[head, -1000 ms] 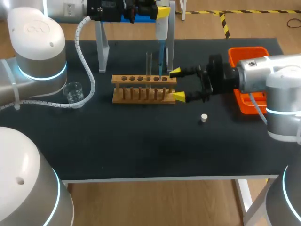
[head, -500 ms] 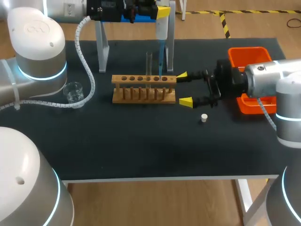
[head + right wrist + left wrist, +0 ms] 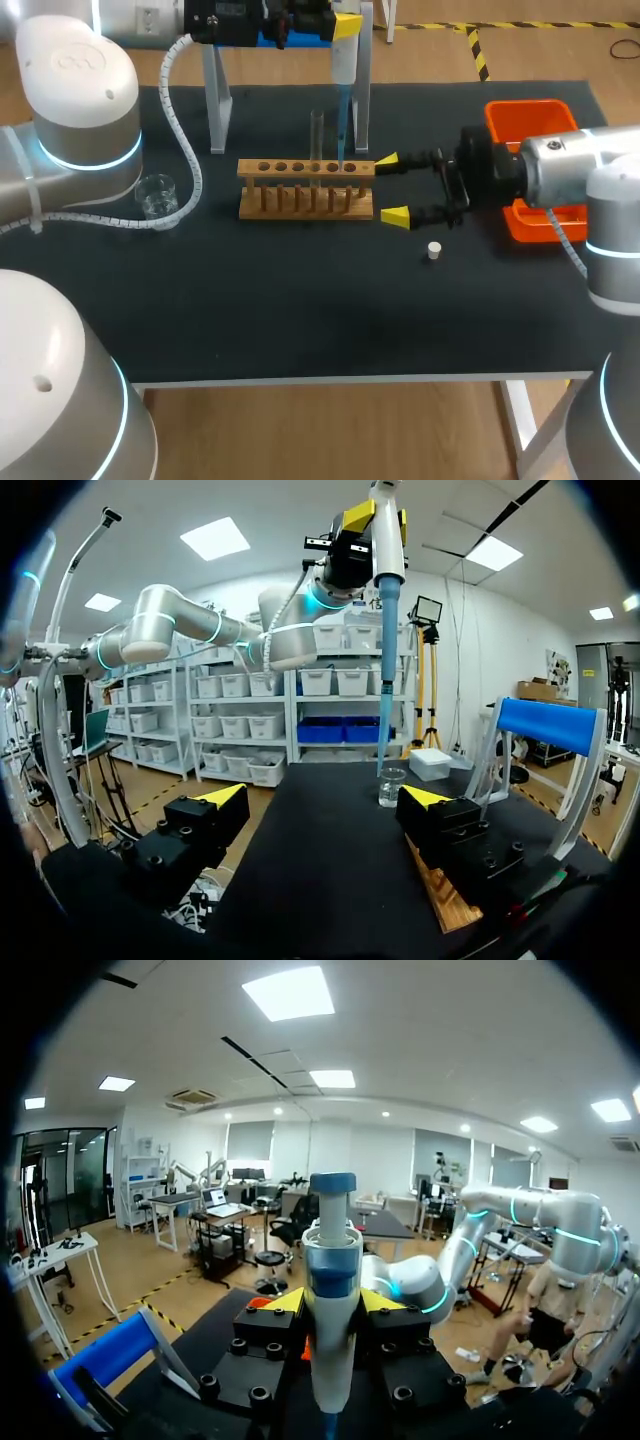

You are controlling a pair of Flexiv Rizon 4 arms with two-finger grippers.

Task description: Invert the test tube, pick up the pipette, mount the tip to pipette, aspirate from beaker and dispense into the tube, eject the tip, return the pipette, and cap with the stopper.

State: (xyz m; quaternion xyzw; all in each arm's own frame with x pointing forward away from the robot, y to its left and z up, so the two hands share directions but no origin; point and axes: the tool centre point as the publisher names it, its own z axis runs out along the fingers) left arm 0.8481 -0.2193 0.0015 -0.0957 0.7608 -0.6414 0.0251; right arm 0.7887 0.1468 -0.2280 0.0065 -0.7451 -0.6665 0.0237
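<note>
Desk [image 3: 300, 300], dark top, items listed from the left: one small clear beaker [image 3: 155, 193], standing near the left edge beside the left arm's hose; one metal stand [image 3: 215, 100], upright legs at the far side of the desk; one wooden rack [image 3: 305, 188] with a row of holes, at mid-desk; one clear test tube [image 3: 317, 135], upright in a hole towards the rack's right end; one pipette [image 3: 343, 62], vertical, held high above the rack's right end, its blue tip [image 3: 341, 130] pointing down just right of the tube, lower end at the level of the rack's top bar; left end effector [image 3: 332, 1302], clenched on the pipette body, a yellow tip pressed to either side in the left wrist view; right end effector [image 3: 392, 187], released, fingers spread wide and level with the desk, just off the rack's right end and holding nothing, the rack's corner showing beside one finger in the right wrist view; one small white stopper [image 3: 433, 251], lying on the desk near the right end effector, apart from it; one orange tray [image 3: 525, 115], far right, partly hidden by the right arm
</note>
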